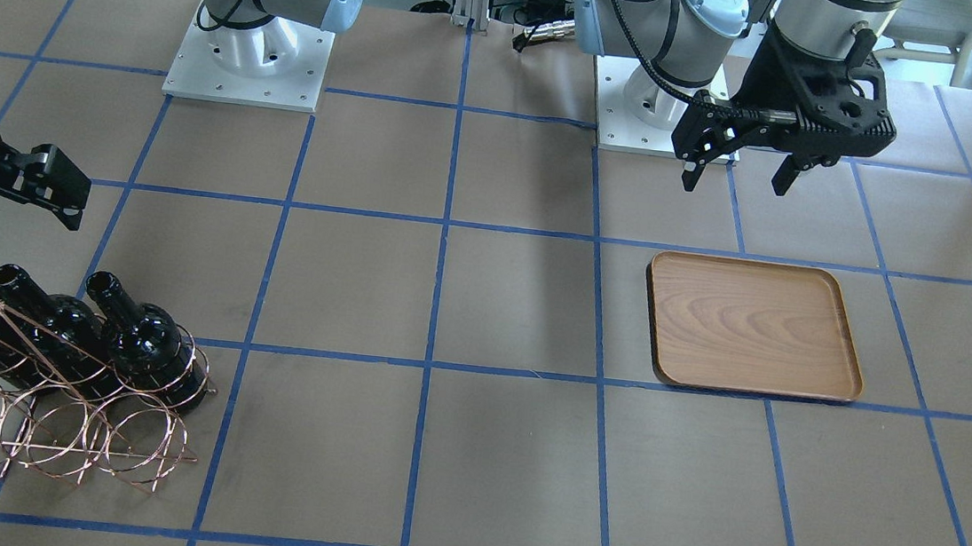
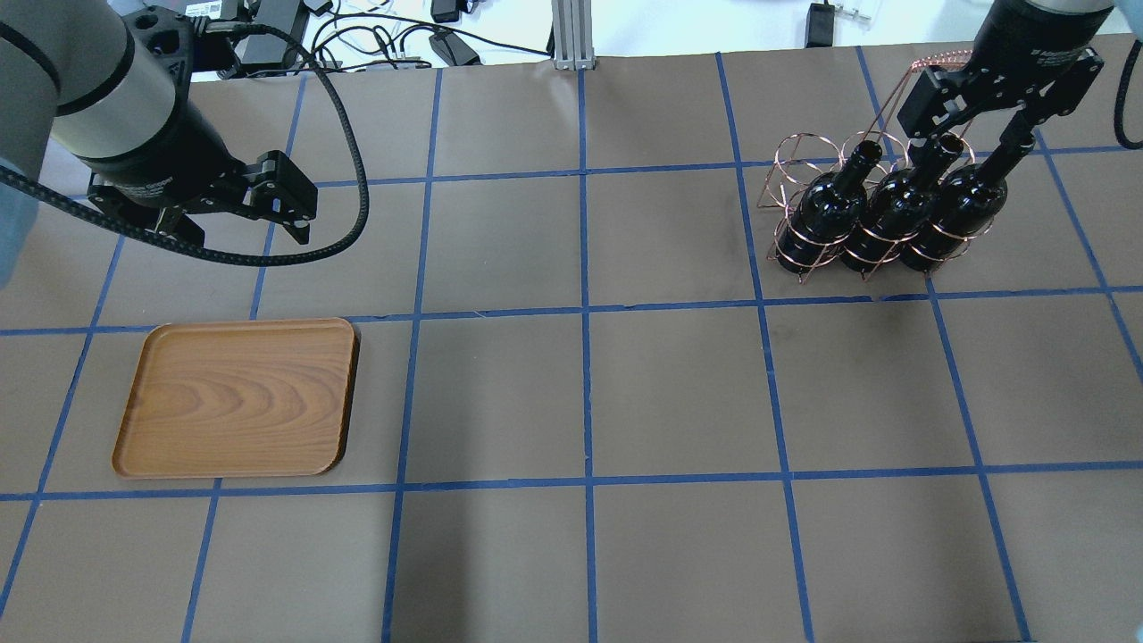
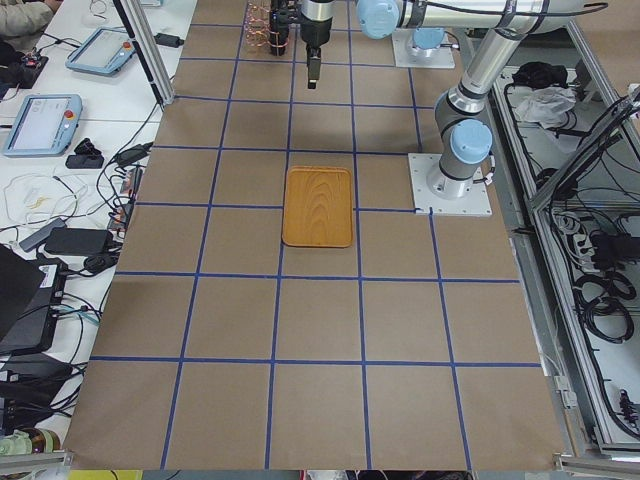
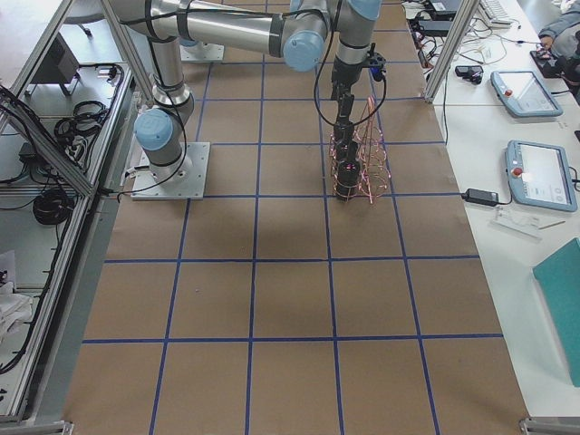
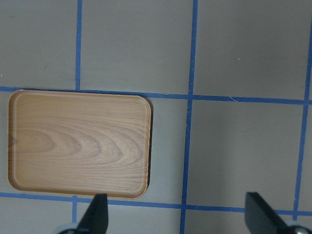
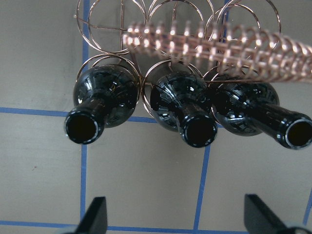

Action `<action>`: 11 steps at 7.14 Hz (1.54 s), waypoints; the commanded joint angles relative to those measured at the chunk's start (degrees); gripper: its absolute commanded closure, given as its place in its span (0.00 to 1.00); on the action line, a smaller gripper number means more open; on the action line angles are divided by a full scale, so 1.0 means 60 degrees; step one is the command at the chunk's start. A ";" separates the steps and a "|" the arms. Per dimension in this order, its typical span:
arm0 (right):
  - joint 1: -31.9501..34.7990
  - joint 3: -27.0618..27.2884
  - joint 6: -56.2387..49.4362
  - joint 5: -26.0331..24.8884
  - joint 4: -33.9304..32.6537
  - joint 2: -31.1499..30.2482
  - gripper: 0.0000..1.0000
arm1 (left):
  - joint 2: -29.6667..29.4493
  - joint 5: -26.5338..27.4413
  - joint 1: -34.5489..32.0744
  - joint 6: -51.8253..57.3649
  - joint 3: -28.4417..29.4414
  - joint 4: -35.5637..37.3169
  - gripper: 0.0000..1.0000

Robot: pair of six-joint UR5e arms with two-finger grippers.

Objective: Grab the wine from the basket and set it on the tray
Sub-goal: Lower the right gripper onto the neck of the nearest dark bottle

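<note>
Three black wine bottles (image 2: 893, 201) stand upright in the copper wire basket (image 2: 808, 152) at the table's right end; they also show in the right wrist view (image 6: 187, 109). My right gripper (image 2: 973, 134) is open and empty, hovering above the bottle mouths on the robot's side of the basket handle (image 6: 219, 46). The wooden tray (image 2: 237, 397) lies bare on the left. My left gripper (image 2: 241, 219) is open and empty, raised over the table just right of the tray; its wrist view shows the tray (image 5: 78, 141) to the left of its fingertips.
The brown table cover is marked with a blue tape grid. The arm bases (image 1: 248, 54) stand at the robot's edge. Cables and an aluminium post (image 2: 571, 36) sit beyond the far edge.
</note>
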 commanded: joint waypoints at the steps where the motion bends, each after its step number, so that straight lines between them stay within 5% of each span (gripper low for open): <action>1: -0.0088 0.0408 -0.0354 0.0043 -0.0960 0.0148 0.18 | -0.0014 0.0020 0.0000 0.0010 0.0000 0.0000 0.00; 8: -0.0102 0.0880 -0.0869 -0.0015 -0.2140 0.0558 0.19 | -0.0058 0.0020 0.0000 0.0010 0.0000 0.0000 0.00; 11: -0.0102 0.0880 -0.0898 -0.0030 -0.2126 0.0647 0.30 | -0.0073 0.0020 0.0000 0.0010 0.0000 0.0000 0.00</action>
